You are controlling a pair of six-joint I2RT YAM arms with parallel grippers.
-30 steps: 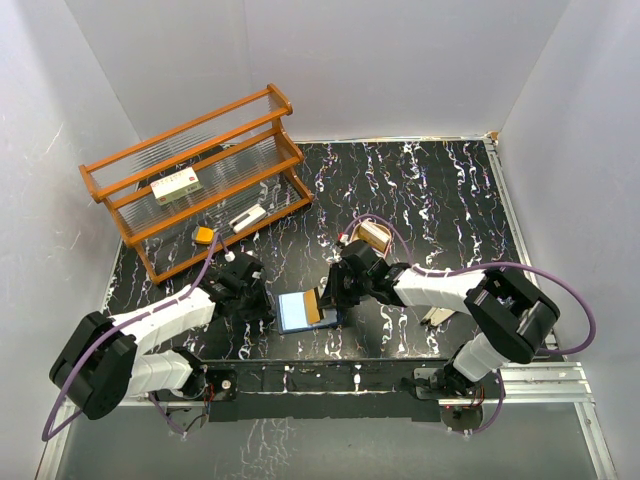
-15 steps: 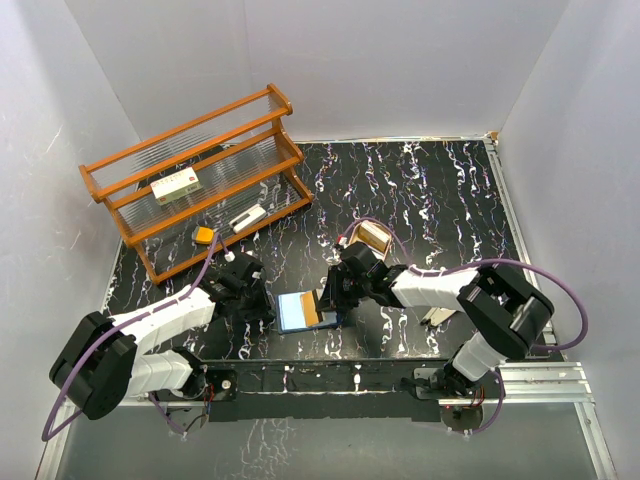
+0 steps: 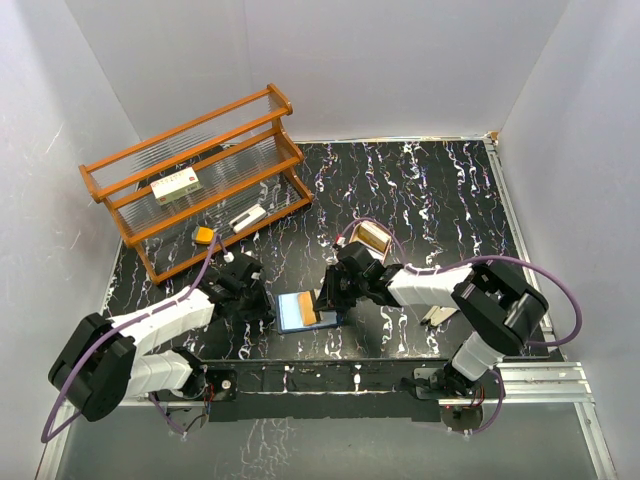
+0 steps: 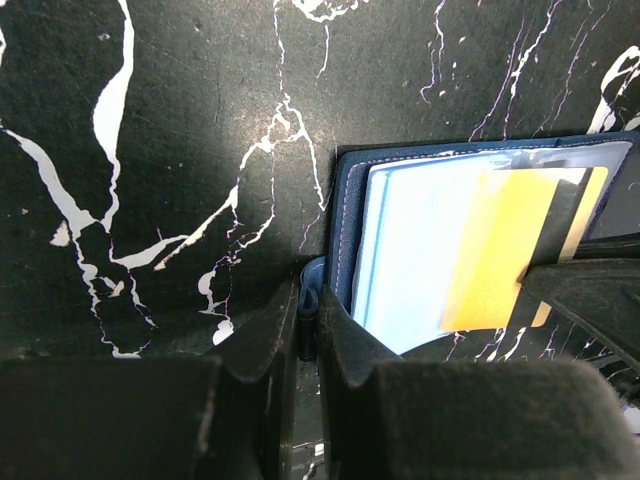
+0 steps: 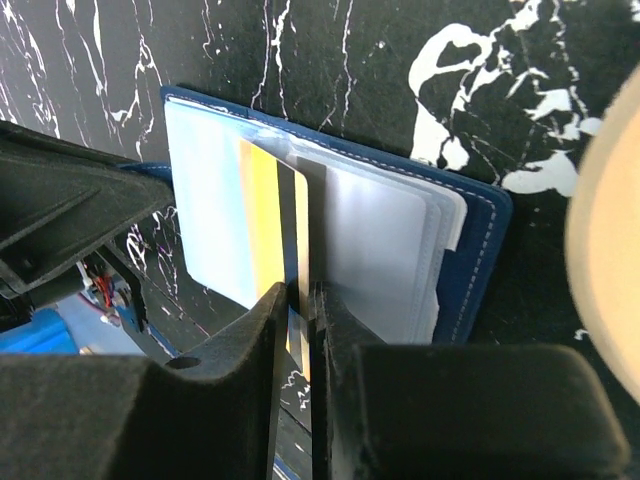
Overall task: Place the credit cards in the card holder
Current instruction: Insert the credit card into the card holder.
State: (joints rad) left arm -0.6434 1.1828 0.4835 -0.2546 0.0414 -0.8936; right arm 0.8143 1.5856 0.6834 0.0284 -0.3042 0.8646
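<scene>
Since the earlier frame the right arm has drawn its elbow in and carried its tool slightly toward the left edge of the desk. The left arm and the card holder have not shifted.

Left tool [image 4: 309,305]: clenched on the navy left rim of the card holder [image 4: 343,215], pinning it to the desk [image 3: 430,190]. The holder lies open, pale blue inside upward, close to the near edge and slightly left of its middle.

Credit card [image 5: 262,205]: gold with a dark stripe, lying across the holder's inner leaf. One edge appears tucked at the lip of a clear sleeve; how deep cannot be told.

Right tool [image 5: 301,300]: jaws closed on that card, gripping its edge. A tan tray [image 3: 372,236] sits just beyond this tool, toward the far edge.

Assessment: the step in hand is insertion of this card, and it is not yet seated. The next move calls for a level push along the pocket while the left tool braces the holder against sliding. If the card tilts, it may ride over the sleeve. The right tool should release only once the card is home.
</scene>
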